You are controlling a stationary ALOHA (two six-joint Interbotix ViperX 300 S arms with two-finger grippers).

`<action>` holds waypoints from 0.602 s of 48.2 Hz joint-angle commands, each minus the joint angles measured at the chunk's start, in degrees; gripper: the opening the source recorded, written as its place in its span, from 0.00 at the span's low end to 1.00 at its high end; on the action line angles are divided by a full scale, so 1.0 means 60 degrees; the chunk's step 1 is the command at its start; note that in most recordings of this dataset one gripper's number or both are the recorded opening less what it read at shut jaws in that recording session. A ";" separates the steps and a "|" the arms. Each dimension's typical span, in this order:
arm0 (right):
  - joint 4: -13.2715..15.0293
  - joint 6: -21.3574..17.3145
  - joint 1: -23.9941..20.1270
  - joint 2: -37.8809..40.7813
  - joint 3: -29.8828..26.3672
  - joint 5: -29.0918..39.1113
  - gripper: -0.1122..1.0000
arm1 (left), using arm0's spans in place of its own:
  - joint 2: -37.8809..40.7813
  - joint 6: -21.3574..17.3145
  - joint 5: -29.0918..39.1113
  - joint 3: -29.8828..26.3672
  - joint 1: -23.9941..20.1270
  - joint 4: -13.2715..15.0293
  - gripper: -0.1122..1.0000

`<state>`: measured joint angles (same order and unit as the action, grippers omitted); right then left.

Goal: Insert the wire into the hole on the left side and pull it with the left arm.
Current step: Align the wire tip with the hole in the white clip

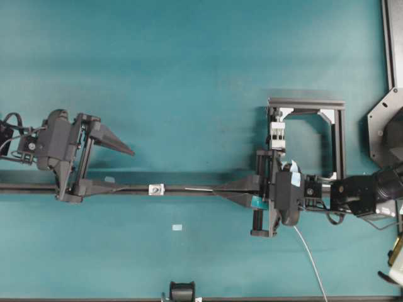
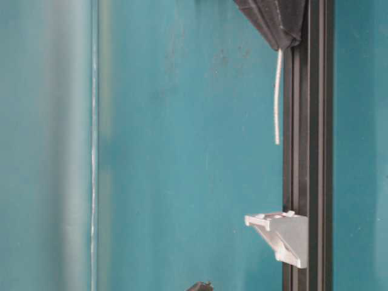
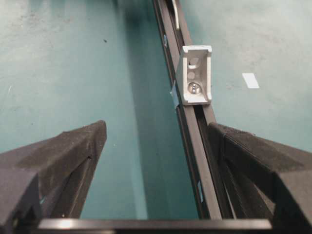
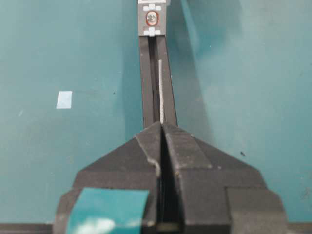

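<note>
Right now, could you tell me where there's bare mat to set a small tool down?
The mat above the rail is bare, between the left pincer and the black frame. Below the rail, a pale tape patch, a white cable and a black object at the bottom edge interrupt the mat. It is crowded along the rail: white block, wire and right pincer.

block (image 1: 156,189) on rail (image 1: 189,189) | wire (image 1: 199,189) tip right of block | left end effector (image 1: 123,168) left of block

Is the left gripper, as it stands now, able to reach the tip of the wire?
Probably not yet. The left gripper stands open on the far side of the white block, and the wire, pinched in the shut right gripper, has not passed through the block's hole, so the block lies between them.
</note>
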<state>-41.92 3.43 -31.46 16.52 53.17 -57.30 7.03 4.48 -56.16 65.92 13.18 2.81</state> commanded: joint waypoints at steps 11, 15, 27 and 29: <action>0.0059 0.0000 -0.0029 -0.0015 -0.0103 -0.0322 0.11 | -0.0088 -0.0029 -0.0103 -0.0088 0.0029 -0.0015 0.70; 0.0059 0.0000 -0.0029 0.0044 -0.0103 -0.0381 0.11 | -0.0088 -0.0029 -0.0103 -0.0117 0.0029 -0.0015 0.70; 0.0088 0.0015 -0.0029 0.0132 -0.0146 -0.0454 0.11 | -0.0088 -0.0044 -0.0103 -0.0146 0.0044 -0.0015 0.70; 0.0132 0.0029 -0.0029 0.0146 -0.0146 -0.0483 0.11 | -0.0088 -0.0044 -0.0103 -0.0146 0.0029 -0.0015 0.70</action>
<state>-41.57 3.52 -31.46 18.02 53.00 -59.50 6.94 4.31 -56.25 65.57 13.18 2.81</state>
